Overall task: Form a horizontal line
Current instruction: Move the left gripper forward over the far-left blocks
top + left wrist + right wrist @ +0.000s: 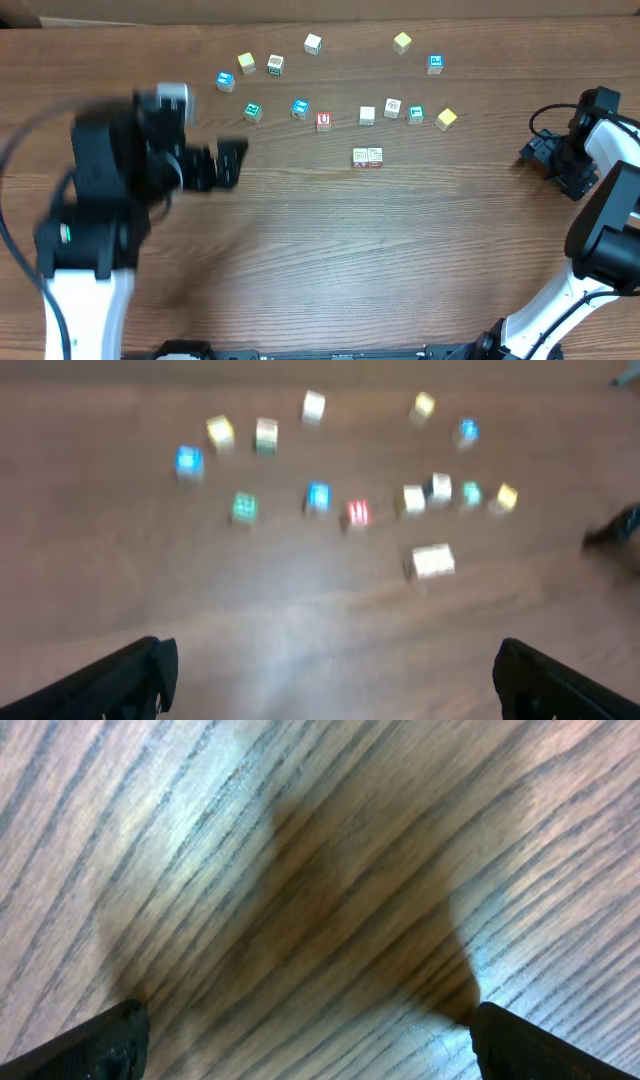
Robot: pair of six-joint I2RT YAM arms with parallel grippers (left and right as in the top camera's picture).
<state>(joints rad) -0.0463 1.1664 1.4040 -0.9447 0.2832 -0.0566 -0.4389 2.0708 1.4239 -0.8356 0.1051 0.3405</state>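
Blurred and high over the tabletop [300, 260], the left arm [110, 170] carries its jaws wide apart and empty, well left of the horizontal line [367, 157]. That line is two whitish cubes touching side by side, faint green print on top, lying near the red "U" cube [323, 121], on the robot's side of the scattered cubes [392, 107]. At the right edge the right arm [600, 210] sits with its jaws wide apart over bare wood.

text: "U"; on: red cube [323, 121]; prints on other cubes [392, 106]: too small to read
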